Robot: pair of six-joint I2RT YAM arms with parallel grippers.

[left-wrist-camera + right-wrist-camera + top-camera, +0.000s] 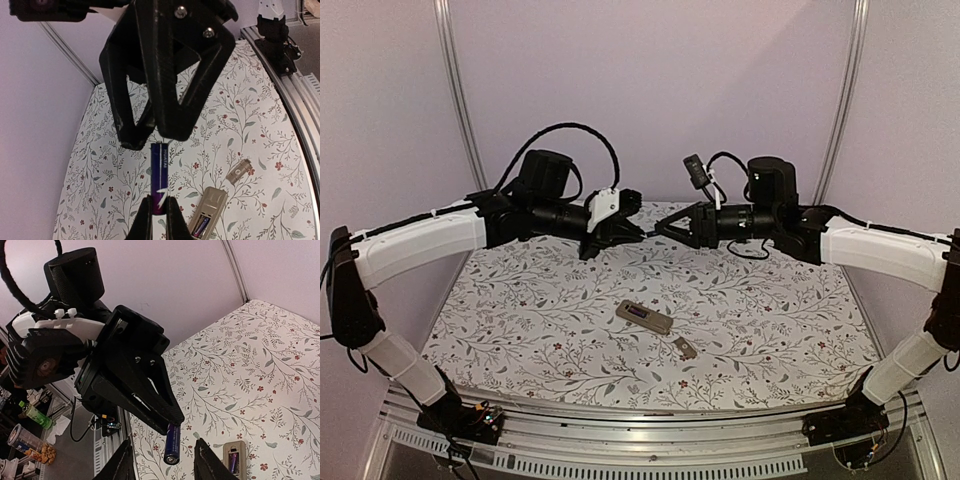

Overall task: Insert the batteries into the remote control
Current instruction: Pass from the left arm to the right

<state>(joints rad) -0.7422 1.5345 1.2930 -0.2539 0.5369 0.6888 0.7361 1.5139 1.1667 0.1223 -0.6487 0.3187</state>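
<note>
Wrist views reveal a battery inside the remote control.

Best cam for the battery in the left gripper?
Left wrist: the battery shows nearly full length, label legible, its end pinched in the left gripper. Right wrist shows only the end poking below that gripper's fingers. Top external: too small to tell.

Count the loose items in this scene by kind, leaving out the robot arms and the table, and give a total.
Remote control: 1
Batteries: 2 (one gripped by the left gripper, one seated in the remote control's recess)
Cover piece: 1
Total: 4
</note>
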